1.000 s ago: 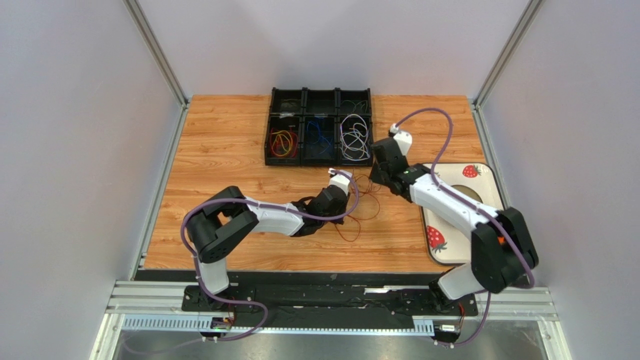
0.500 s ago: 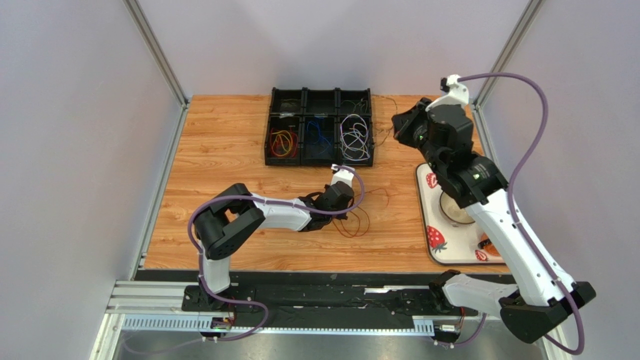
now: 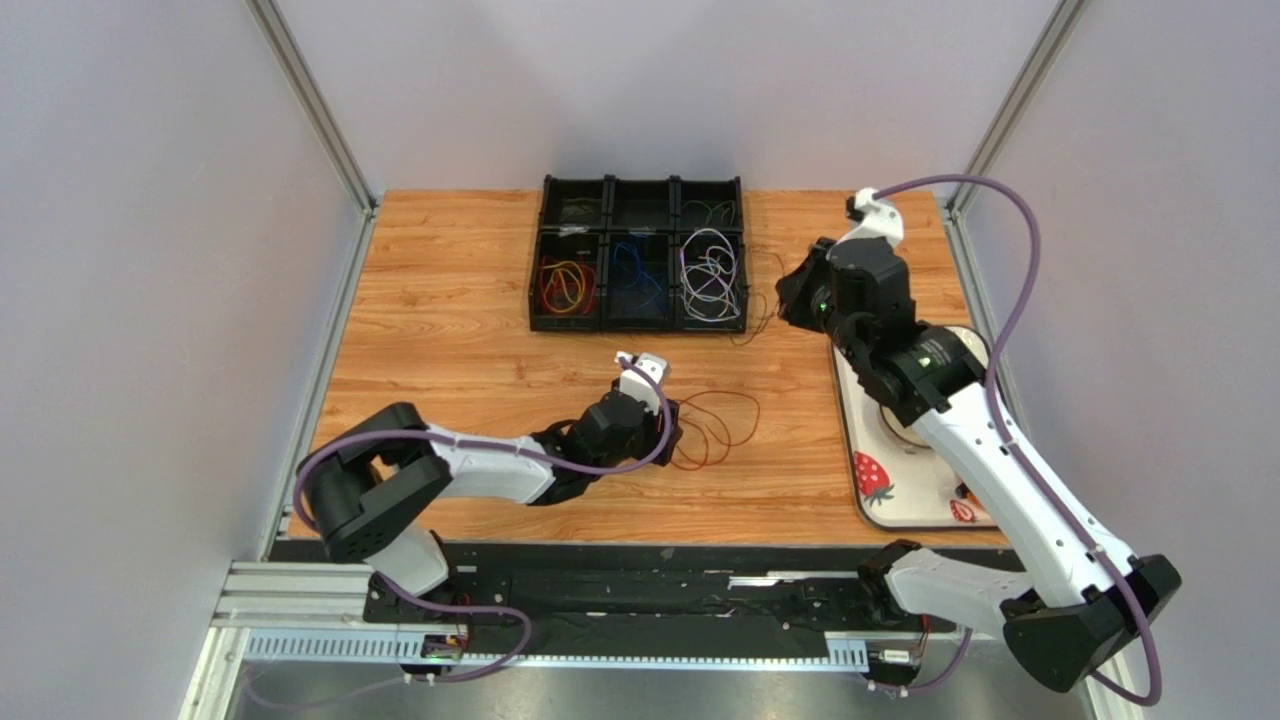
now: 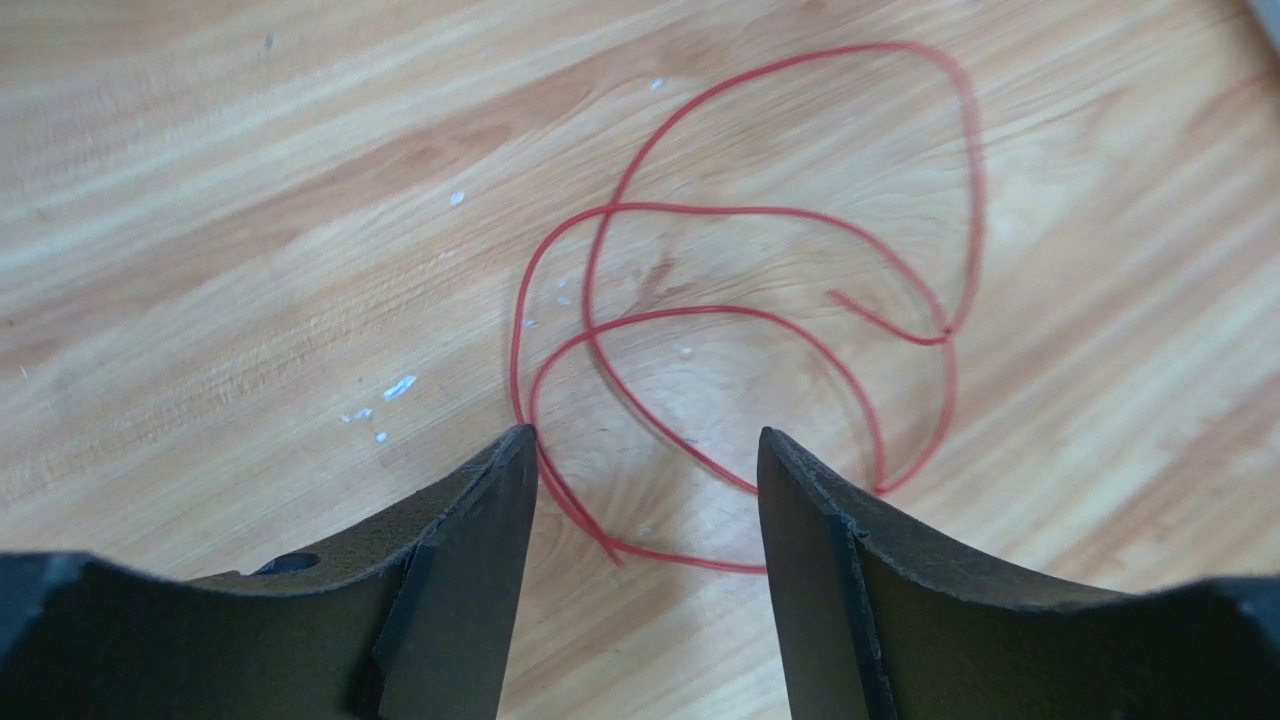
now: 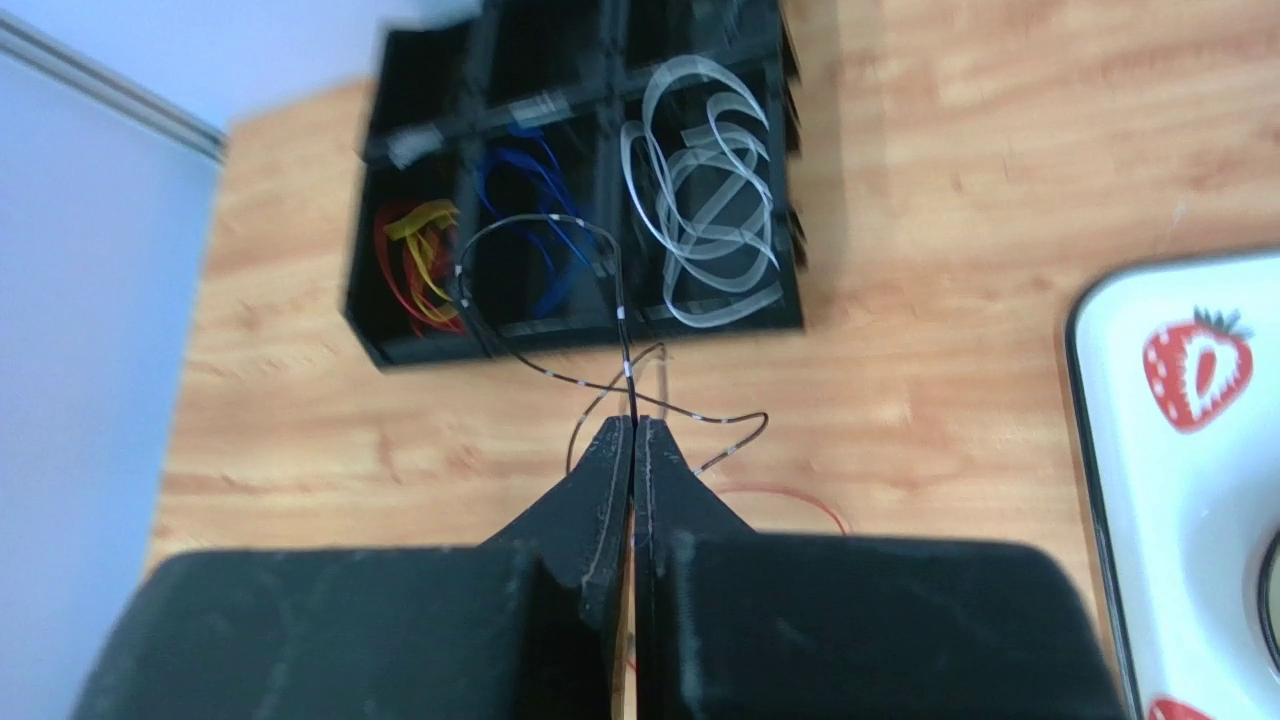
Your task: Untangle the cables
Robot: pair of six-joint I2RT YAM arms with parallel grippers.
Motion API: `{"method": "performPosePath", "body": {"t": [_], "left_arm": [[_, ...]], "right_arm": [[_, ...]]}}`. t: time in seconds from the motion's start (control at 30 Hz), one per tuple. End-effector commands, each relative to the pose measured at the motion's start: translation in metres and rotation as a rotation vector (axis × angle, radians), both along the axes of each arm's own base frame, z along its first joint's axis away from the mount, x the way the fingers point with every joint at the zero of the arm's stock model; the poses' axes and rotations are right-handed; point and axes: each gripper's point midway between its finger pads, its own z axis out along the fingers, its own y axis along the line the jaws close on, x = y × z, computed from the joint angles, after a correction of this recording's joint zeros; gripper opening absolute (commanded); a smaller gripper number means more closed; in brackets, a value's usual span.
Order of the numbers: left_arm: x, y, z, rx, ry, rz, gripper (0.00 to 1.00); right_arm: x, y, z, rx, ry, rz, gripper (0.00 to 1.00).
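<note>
The left hand (image 4: 646, 450) hangs released above the red cable (image 4: 706, 209); the right hand (image 5: 633, 428) clamps a blurred dark cable (image 5: 633, 375).

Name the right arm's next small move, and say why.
Probably carry the dark cable over to the black tray and lower it toward a compartment. The right fingers are shut on it, and the red cable lies loose by itself under the open left fingers, so the two look separated.

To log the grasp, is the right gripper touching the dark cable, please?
Touching: the right wrist view shows the dark cable pinched in the shut right gripper.
</note>
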Motion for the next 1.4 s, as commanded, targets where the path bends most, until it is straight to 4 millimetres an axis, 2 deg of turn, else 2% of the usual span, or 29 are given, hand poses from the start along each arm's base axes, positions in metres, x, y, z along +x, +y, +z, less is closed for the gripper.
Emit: {"method": "performPosePath", "body": {"t": [0.0,0.07,0.2,0.3,0.33,0.4,0.43,0.47,0.53,0.67,0.7,0.73,0.87,0.9,0.93,1.03,1.23,1.27,1.3,1.37], "left_arm": [[0.006,-0.014,0.073,-0.181,-0.189,-0.054,0.64],[0.010,-0.001,0.083,-0.169,-0.234,-0.011,0.64],[0.014,0.011,0.085,-0.146,-0.255,0.038,0.62],[0.019,0.025,0.083,-0.113,-0.234,0.123,0.58],[0.020,0.036,0.079,-0.059,-0.207,0.163,0.58],[0.023,0.053,0.080,-0.029,-0.218,0.241,0.58],[0.021,0.060,0.084,-0.050,-0.237,0.250,0.59],[0.020,0.062,0.088,-0.071,-0.254,0.244,0.59],[0.017,0.067,0.092,-0.117,-0.286,0.246,0.61],[0.019,0.067,0.091,-0.113,-0.289,0.257,0.61],[0.019,0.067,0.089,-0.107,-0.286,0.255,0.62],[0.020,0.064,0.088,-0.101,-0.283,0.250,0.61],[0.022,0.065,0.087,-0.090,-0.277,0.264,0.61],[0.022,0.065,0.088,-0.097,-0.276,0.265,0.61],[0.021,0.066,0.087,-0.101,-0.275,0.269,0.61],[0.021,0.064,0.086,-0.109,-0.273,0.266,0.60],[0.024,0.058,0.085,-0.096,-0.272,0.253,0.60],[0.024,0.058,0.085,-0.092,-0.271,0.251,0.60],[0.024,0.056,0.084,-0.087,-0.268,0.249,0.60],[0.025,0.056,0.085,-0.089,-0.269,0.247,0.60]], "right_arm": [[0.000,0.008,-0.017,-0.011,0.044,0.033,0.00],[0.007,0.010,-0.022,-0.041,0.056,0.035,0.00],[0.025,0.012,-0.018,-0.089,0.043,0.020,0.00],[0.045,0.016,-0.010,-0.121,-0.003,0.004,0.00],[0.054,0.016,0.000,-0.112,-0.048,-0.017,0.00],[0.065,0.016,-0.001,-0.142,-0.088,-0.030,0.00],[0.074,0.015,0.010,-0.135,-0.141,-0.060,0.00],[0.083,0.017,0.006,-0.151,-0.147,-0.069,0.00],[0.097,0.018,0.014,-0.181,-0.197,-0.083,0.00],[0.134,0.030,0.021,-0.222,-0.243,-0.095,0.00],[0.151,0.036,0.015,-0.238,-0.240,-0.099,0.00],[0.160,0.036,0.018,-0.259,-0.262,-0.115,0.00],[0.204,0.042,0.004,-0.324,-0.276,-0.188,0.00],[0.218,0.044,-0.018,-0.355,-0.244,-0.195,0.00],[0.228,0.048,-0.004,-0.319,-0.297,-0.211,0.00],[0.250,0.053,-0.016,-0.314,-0.337,-0.220,0.00],[0.274,0.053,-0.020,-0.290,-0.419,-0.289,0.00],[0.279,0.055,-0.027,-0.298,-0.418,-0.294,0.00],[0.282,0.051,-0.025,-0.310,-0.438,-0.314,0.00],[0.286,0.051,-0.032,-0.322,-0.446,-0.335,0.00]]}}
